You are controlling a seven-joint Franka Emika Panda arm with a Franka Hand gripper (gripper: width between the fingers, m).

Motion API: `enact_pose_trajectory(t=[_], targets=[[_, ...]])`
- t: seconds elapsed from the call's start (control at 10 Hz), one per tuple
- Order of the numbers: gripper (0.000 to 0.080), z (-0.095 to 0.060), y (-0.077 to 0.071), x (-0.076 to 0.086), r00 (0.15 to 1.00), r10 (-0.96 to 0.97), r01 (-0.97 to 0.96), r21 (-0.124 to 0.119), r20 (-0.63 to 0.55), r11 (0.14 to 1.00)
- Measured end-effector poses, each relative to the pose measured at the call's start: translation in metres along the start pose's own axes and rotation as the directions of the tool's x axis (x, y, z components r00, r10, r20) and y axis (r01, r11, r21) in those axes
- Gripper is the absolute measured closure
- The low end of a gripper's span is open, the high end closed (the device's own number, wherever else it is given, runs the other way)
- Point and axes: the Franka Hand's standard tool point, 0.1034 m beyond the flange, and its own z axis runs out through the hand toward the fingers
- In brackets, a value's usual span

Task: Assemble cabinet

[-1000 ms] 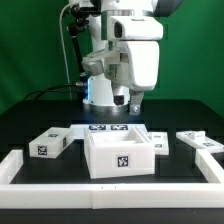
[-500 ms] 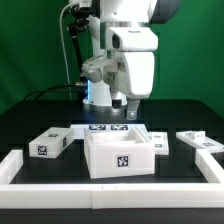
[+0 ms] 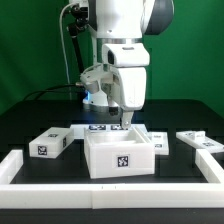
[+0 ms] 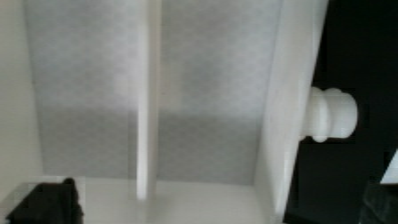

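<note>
**While the gripper (image 3: 127, 118) hangs wide, the big open box (image 3: 120, 152) sits beneath it**

Though it is low over the table, the gripper holds nothing. Its jaws stand spread apart just above the rear wall of the big open box, the cabinet's main piece, which sits mid-table with a tag on its front face. One smaller white block (image 3: 50, 143) lies toward the exterior view's left and a second block (image 3: 200, 141) toward its right, both apart from the box. In the wrist view, the box's divided inside (image 4: 214, 90) fills most of the picture, with a round knob (image 4: 331, 112) just past its edge.
</note>
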Motion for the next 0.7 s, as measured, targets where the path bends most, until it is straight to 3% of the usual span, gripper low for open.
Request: enact_pose_trajectory(t=[0.1,0.3,0.7], targets=[[0.0002,0.001,-0.002,0.000,1.000,0.001,-0.001,-0.001,-0.001,1.000],[0.0002,0.018,-0.029,0.010,1.000,-0.002,0.002,0.019,-0.013,1.000],[0.0002,0.041,-0.043,0.016,0.999,0.001,0.001,0.051,-0.032,0.999]])
